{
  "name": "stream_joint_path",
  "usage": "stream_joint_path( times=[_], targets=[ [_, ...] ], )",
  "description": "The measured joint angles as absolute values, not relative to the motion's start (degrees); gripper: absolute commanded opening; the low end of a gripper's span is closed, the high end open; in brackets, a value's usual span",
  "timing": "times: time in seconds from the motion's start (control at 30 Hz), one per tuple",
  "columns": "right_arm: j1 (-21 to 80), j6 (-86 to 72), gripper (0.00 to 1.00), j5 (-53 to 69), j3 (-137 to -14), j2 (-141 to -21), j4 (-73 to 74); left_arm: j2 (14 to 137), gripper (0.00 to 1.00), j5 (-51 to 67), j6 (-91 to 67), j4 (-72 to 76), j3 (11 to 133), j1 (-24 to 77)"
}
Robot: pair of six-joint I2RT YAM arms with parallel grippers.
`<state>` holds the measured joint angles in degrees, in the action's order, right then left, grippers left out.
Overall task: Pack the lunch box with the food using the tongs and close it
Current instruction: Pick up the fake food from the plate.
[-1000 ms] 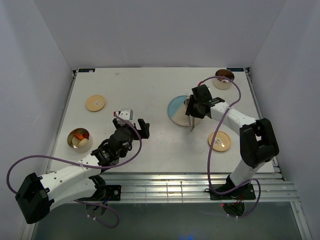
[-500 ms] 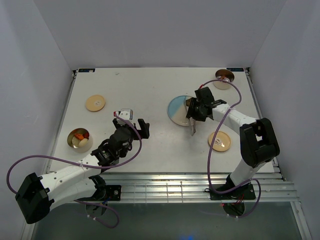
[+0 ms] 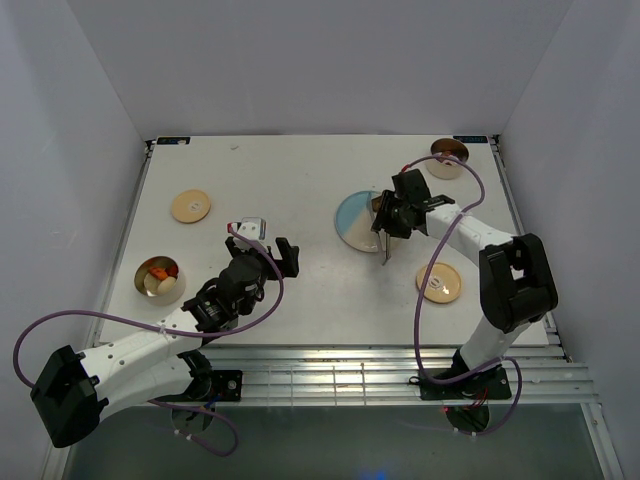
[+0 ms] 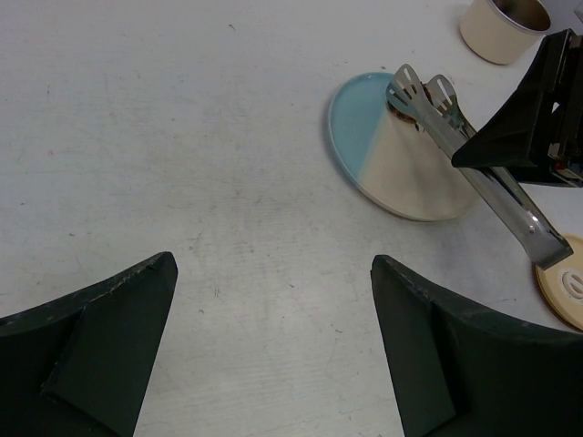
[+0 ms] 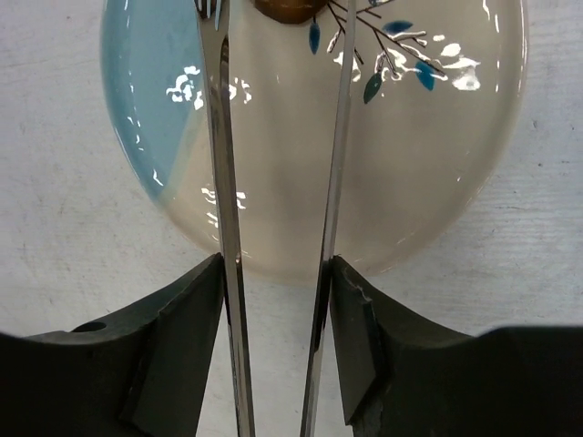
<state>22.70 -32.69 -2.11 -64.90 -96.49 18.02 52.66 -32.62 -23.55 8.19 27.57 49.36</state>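
Tongs (image 5: 221, 182): your right gripper (image 5: 276, 273) pinches both slick, springy arms mid-length; squeeze gently.
Sausage (image 5: 287, 7): likely rolls; nip its middle.
Left gripper (image 4: 273, 273): spread wide, empty.

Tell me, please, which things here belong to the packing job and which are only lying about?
Job: tongs in right gripper; brown food piece; food-filled cup; second cup; left tan lid; right tan lid.
Lying about: blue-and-white plate, merely under the food; left gripper, open and idle.

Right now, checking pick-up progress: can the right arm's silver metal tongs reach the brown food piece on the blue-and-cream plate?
Likely yes: tips of the silver metal tongs straddle the brown food piece, nothing between.
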Motion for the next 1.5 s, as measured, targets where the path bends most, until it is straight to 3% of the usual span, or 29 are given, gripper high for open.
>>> stream_joint_path(
  times=[0.57, 0.83, 1.5],
  targets=[
    [22.6, -26.5, 0.44, 0.0, -68.1, -100.1, 21.5, 51.6, 0.98, -32.7, -23.6, 8.2, 27.6, 49.4],
    [22.6, -21.9, 0.39, 0.8, -65.0, -95.2, 22.9, 51.6, 0.98, -32.7, -23.6, 8.2, 27.6, 49.4],
    [22.6, -19.2, 0.08, 2.5, -62.8, -90.5, 23.1, 52.7, 0.98, -33.4, -23.6, 8.2, 27.6, 49.4]
  ],
)
